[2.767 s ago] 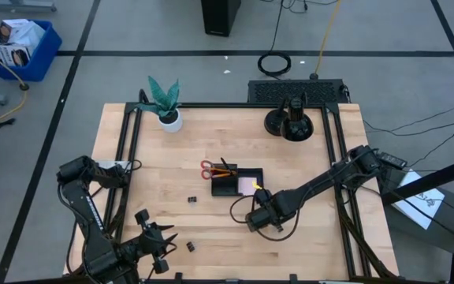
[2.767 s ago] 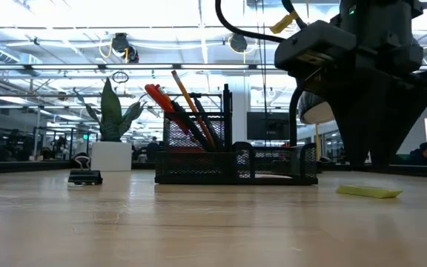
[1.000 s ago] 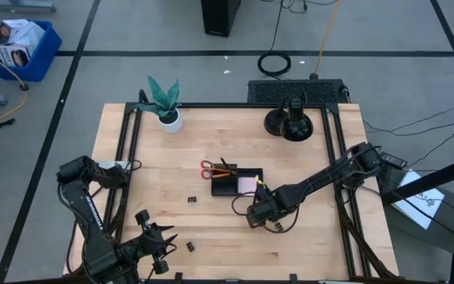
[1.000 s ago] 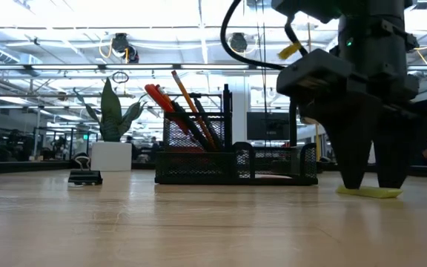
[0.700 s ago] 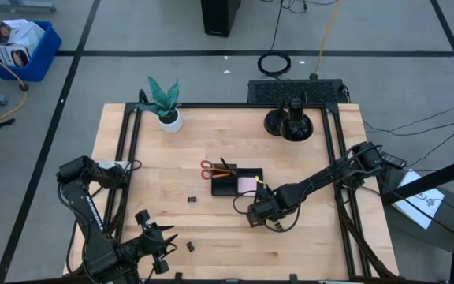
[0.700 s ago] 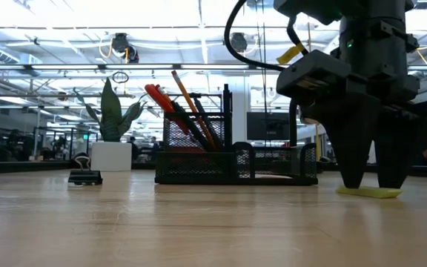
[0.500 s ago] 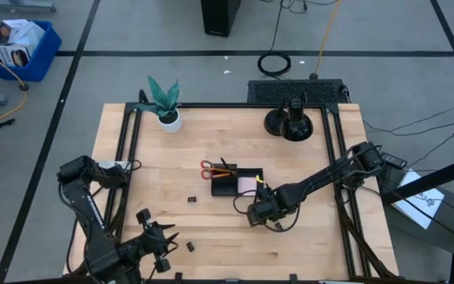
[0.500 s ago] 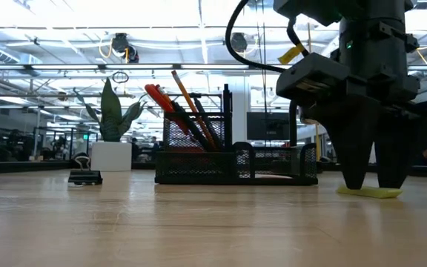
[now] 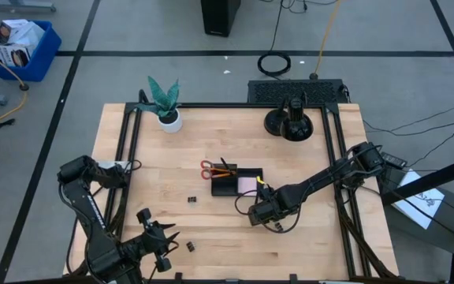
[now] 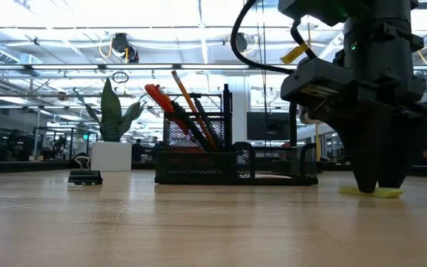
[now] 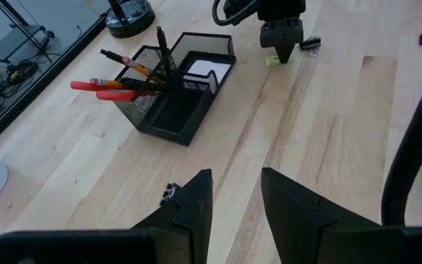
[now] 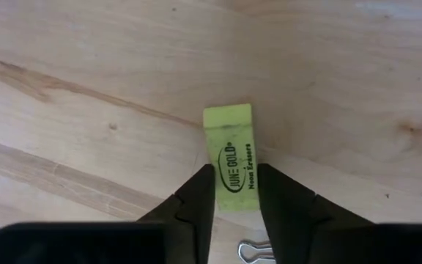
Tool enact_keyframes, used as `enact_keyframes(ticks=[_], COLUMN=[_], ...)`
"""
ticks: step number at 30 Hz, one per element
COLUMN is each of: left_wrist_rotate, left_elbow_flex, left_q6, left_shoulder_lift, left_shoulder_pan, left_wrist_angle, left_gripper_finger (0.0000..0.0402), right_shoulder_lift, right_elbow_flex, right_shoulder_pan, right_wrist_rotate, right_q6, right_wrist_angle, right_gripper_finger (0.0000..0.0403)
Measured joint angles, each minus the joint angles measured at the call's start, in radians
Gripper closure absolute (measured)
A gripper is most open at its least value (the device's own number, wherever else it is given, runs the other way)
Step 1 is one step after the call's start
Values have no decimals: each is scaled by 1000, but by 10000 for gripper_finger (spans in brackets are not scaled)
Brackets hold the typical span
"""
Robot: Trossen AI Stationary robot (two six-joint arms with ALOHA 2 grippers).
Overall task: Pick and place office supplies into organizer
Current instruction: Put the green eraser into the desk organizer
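Closing in since a second ago, my right gripper (image 12: 234, 192) now has both fingers (image 12: 198, 196) pressed against the sides of the yellow-green eraser (image 12: 234, 155), which lies flat on the table (image 9: 314, 244) just beside the black mesh organizer (image 9: 237, 182). My left gripper (image 11: 235, 198) hangs partly open over the near left edge, holding nothing, unchanged.

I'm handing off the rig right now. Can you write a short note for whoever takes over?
Right end effector: down on the table, fingers against both sides of the yellow-green eraser, not lifted.
Left end effector: open, empty, waiting at the table's near left corner.
Done: scissors, pens, pencils and pink sticky pad in the organizer.
Left: eraser, three binder clips on the table.
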Motion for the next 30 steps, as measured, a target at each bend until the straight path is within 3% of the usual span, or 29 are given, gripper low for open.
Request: enact_keyframes(ticks=[30], left_wrist_rotate=[-1], left_elbow_flex=[0], left_q6=[0], left_shoulder_lift=[0], left_shoulder_pan=[0], left_wrist_angle=[0], left_gripper_finger=[277], right_shoulder_lift=[0], right_elbow_flex=[8], right_shoulder_pan=[0], right_wrist_rotate=[24], right_q6=[4], right_wrist_angle=[-18], right_gripper_finger=[369])
